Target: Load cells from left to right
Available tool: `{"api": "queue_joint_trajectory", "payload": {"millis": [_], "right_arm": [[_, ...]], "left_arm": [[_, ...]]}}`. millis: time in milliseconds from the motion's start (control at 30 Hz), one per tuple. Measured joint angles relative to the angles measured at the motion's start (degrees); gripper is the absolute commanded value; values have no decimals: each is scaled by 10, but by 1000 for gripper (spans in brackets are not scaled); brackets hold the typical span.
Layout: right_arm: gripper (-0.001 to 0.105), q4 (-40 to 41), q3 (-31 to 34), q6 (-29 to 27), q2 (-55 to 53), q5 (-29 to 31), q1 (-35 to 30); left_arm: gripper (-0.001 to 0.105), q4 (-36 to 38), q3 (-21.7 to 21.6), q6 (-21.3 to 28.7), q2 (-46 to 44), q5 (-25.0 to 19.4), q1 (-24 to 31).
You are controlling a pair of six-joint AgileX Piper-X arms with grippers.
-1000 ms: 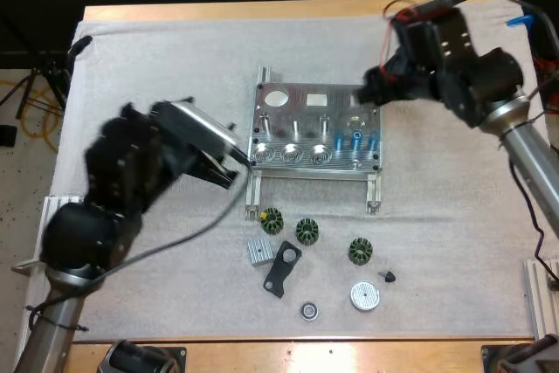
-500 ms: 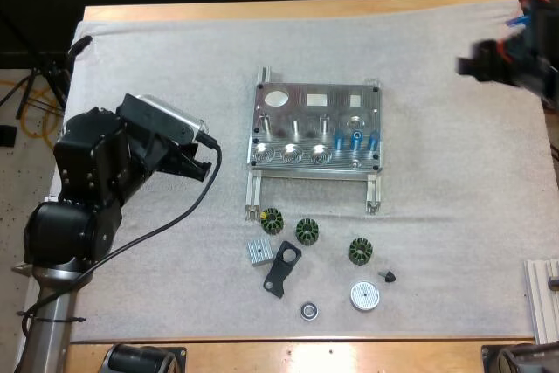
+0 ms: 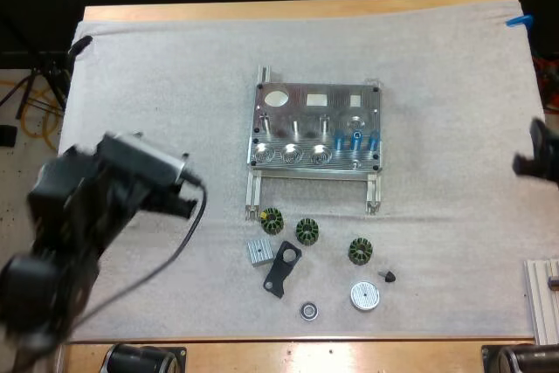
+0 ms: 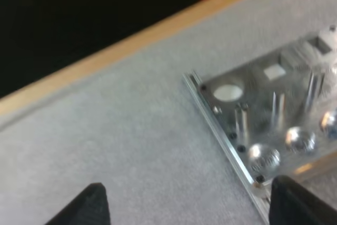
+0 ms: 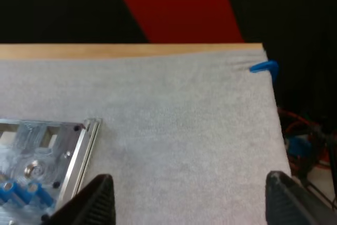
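Observation:
The metal fixture (image 3: pixel 316 137) lies mid-mat with three blue cylinders (image 3: pixel 356 139) standing in its right front holes. My left gripper (image 3: pixel 181 201) hangs high over the mat, well left of the fixture. In its wrist view its fingers (image 4: pixel 95 204) stand wide apart with nothing between them, and the fixture's left corner (image 4: pixel 247 125) lies ahead. My right gripper (image 3: pixel 526 163) is at the mat's right edge, far from the fixture. Its fingers (image 5: pixel 100 198) are also spread and empty, with the fixture's right corner (image 5: pixel 47 140) and the blue cylinders (image 5: pixel 21 191) off to one side.
In front of the fixture lie three green-black wound rings (image 3: pixel 307 231), a small ribbed silver block (image 3: pixel 258 252), a black bracket (image 3: pixel 281 270), a white disc (image 3: pixel 364 295), a small bearing (image 3: pixel 307 310) and a black cone (image 3: pixel 389 277).
Both arms have drawn back from the fixture: the left toward the lower left, the right from the fixture's far right corner out to the right edge and nearer the front.

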Motion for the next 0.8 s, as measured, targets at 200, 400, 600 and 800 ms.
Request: {"api": "queue_joint_trajectory", "payload": {"millis": [200, 400, 600, 800], "right_arm": [[59, 9, 70, 0, -122, -1, 1], [59, 11, 136, 0, -246, -3, 1], [59, 8, 185, 0, -359, -3, 1], [59, 7, 207, 4, -436, -3, 1]], "left_arm": [[63, 30, 1, -1, -129, -4, 0], [63, 70, 43, -1, -273, -6, 0], [63, 155, 77, -4, -407, -7, 0], [63, 241, 78, -12, -429, -8, 0]]}}
